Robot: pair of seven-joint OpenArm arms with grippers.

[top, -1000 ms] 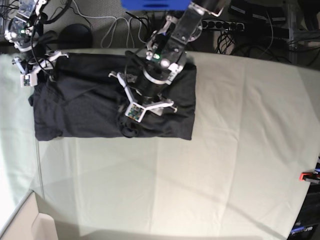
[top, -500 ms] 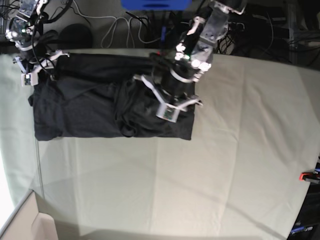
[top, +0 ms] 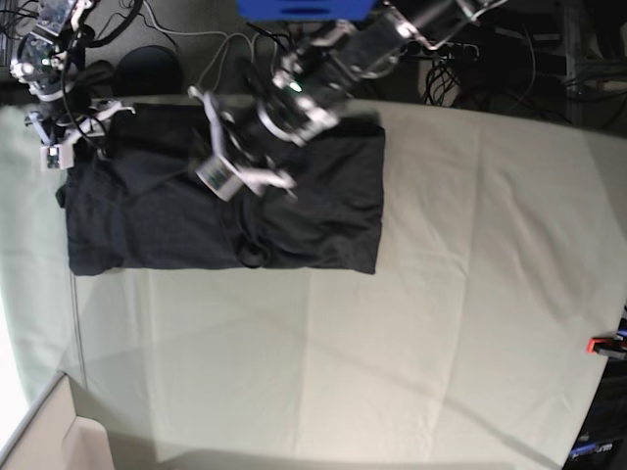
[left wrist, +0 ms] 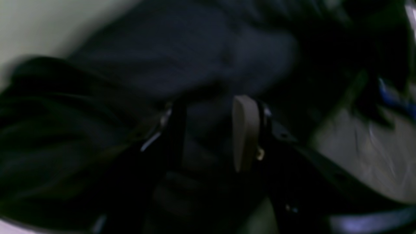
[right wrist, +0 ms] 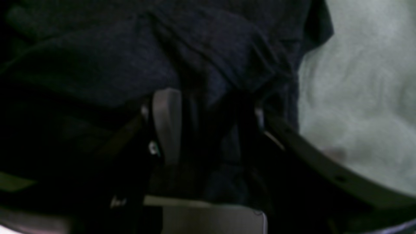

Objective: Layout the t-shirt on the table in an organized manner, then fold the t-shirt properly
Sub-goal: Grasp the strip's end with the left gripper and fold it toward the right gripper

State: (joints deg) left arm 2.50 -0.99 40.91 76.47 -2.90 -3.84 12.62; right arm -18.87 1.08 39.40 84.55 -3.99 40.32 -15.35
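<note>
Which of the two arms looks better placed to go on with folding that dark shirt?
Probably the left gripper: it hangs over the middle of the t-shirt, while the right gripper sits at its far corner.

Your t-shirt (top: 225, 211) lies as a dark folded block on the far left of the pale surface (top: 411, 323). Your left gripper (top: 230, 162) hangs over its upper middle (blurred), your right gripper (top: 61, 137) at its top-left corner. A red clamp (top: 607, 345) sits at the right edge.

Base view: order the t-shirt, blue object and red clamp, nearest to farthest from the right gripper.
1. t-shirt, directly at the right gripper, top left.
2. blue object, top edge, centre.
3. red clamp, far right edge.
</note>
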